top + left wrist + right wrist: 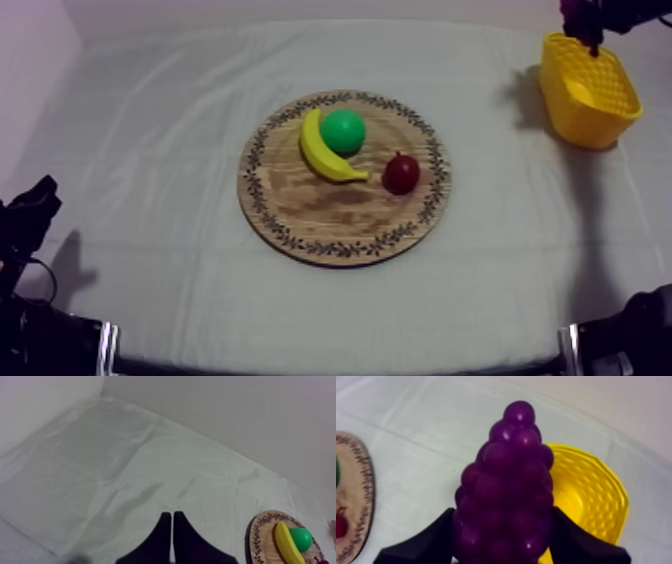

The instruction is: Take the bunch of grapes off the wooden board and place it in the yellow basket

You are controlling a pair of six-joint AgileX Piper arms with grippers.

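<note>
your right gripper (502, 513) was clamped on the purple bunch of toy grapes (506, 476), with one black finger (426, 541) pressed against each side of the bunch and its narrow tip pointing away from the wrist. you held the grapes up in the air above the grey-white cloth-covered table (150, 150), right by the rim of the yellow plastic basket with perforated walls (591, 496); whether the bunch was over the opening or just beside it could not be told from the wrist view. seen from above, that gripper was a dark shape at the far rim of the basket, and the basket stood near the far right corner of the table

the round wooden board with a patterned rim (330, 215) lay at the middle of the table, well apart from the basket. toward the board's far edge a yellow toy banana (322, 152) curved around a green rounded toy fruit (344, 131), the two touching. a small red fruit (401, 174) sat toward the board's right edge, just beside the banana's lower tip

your left gripper (172, 518) had its two fingers lying together as a narrow wedge, with nothing between them. it hung in the air by the table's left edge, toward the near left corner, well apart from the board
</note>
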